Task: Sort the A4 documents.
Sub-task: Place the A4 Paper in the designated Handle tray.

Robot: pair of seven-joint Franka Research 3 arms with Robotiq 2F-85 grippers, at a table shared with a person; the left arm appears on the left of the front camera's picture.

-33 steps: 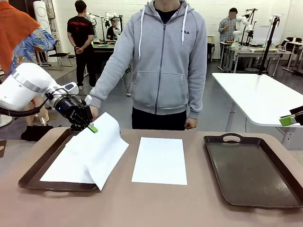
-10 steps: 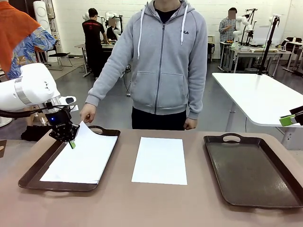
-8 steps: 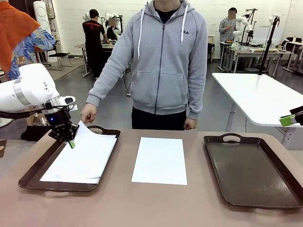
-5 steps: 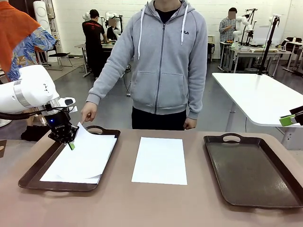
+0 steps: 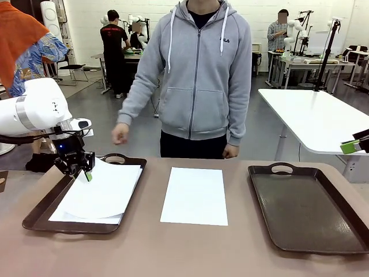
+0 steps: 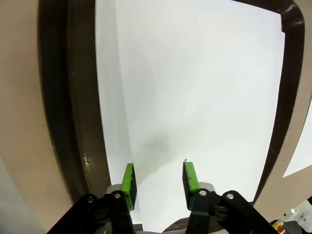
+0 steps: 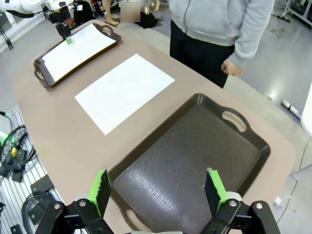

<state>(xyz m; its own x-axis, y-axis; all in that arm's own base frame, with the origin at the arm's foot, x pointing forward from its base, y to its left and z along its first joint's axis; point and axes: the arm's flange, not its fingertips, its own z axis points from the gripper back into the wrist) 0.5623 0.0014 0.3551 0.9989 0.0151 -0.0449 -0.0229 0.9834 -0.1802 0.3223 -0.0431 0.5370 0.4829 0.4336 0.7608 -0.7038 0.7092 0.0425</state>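
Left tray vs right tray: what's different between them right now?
The left tray holds white sheets; the right tray shows a bare brown bottom. The left gripper hangs open over the left tray's far corner; the right gripper is open above the right tray's near end. Both are dark brown, handled, and flat on the table.

Left jaws apart, pointing down (right jaws spread wide).
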